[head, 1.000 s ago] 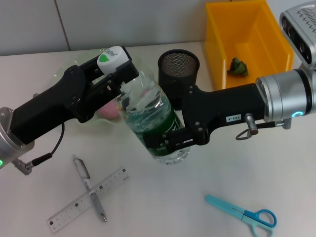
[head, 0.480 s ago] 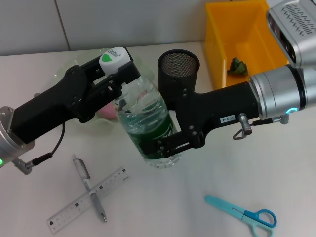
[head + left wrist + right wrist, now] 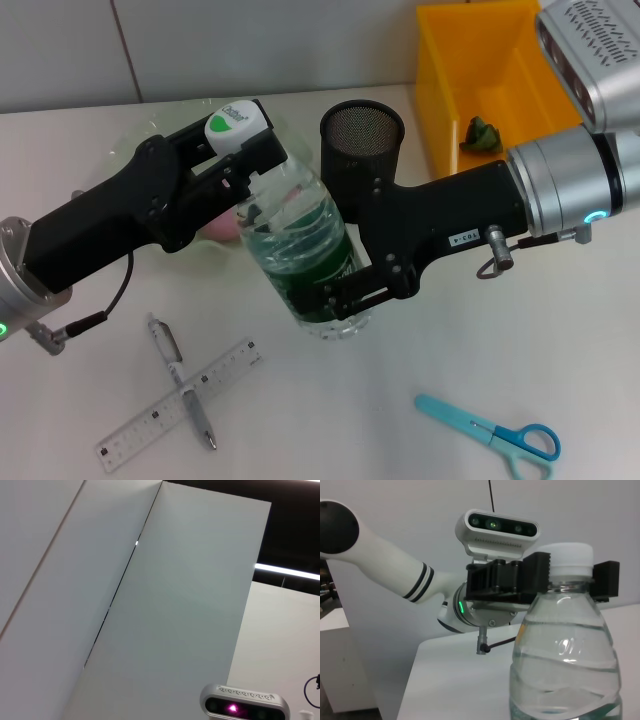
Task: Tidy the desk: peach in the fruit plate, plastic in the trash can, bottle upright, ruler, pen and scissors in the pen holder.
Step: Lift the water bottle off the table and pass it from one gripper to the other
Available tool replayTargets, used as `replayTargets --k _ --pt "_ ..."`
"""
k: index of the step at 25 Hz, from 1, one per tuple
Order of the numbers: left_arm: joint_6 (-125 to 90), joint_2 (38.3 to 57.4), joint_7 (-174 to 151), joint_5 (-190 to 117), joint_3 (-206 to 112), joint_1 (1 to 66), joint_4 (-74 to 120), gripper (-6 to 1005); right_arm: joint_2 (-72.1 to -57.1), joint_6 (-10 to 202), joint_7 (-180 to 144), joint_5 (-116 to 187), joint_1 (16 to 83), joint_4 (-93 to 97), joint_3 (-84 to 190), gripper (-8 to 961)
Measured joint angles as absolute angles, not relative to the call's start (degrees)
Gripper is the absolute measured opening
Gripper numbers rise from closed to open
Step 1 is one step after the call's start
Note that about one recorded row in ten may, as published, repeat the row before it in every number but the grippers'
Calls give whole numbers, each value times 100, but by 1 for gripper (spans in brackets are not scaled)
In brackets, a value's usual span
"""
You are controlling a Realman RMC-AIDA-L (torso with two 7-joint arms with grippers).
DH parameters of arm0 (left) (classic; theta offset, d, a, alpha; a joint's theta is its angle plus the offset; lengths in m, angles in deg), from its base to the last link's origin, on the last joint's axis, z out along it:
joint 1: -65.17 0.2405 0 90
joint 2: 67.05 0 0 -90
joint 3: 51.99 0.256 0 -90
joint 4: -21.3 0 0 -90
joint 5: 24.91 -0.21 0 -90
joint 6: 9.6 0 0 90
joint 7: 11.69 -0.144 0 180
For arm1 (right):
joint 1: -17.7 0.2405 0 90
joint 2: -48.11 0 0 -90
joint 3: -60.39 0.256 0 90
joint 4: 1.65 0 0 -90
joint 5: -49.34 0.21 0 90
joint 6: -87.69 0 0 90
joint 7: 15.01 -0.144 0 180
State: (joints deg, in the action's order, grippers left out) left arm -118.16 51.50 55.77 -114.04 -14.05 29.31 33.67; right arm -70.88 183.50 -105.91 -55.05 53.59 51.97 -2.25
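The pink peach point(image 3: 215, 227) is mostly hidden behind the left arm, sitting in the barely visible clear fruit plate point(image 3: 140, 138). The left gripper point(image 3: 247, 172) reaches in from the left, jaws clamped on the neck of the clear plastic water bottle with green label point(image 3: 305, 255). The right gripper point(image 3: 345, 285) comes from the right, jaws closed around the bottle's lower body; the bottle is tilted in mid-table. Behind stands the black mesh pen holder point(image 3: 361, 140), beside the yellow plastic bin point(image 3: 440, 120) holding green crumpled plastic point(image 3: 481, 135). In front lie the silver pen point(image 3: 180, 378) across the transparent ruler point(image 3: 178, 404), and the blue scissors point(image 3: 490, 432).
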Motion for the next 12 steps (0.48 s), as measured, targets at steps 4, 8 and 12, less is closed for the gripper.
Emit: replayTargets --k 4,8,12 --pt "-11808 5151 5581 -11407 -1394 2931 3375 439 -7088 18350 -10645 -5565 5371 5260 -226 773" --pt "-11792 5151 5581 -11407 -1386 2924 3379 439 -7088 18349 -10747 -5646 5371 5382 -228 773" --pt "-11773 5151 5581 -11407 -1385 2913 3379 439 -7089 18347 -10794 -5682 5374 5440 -228 773"
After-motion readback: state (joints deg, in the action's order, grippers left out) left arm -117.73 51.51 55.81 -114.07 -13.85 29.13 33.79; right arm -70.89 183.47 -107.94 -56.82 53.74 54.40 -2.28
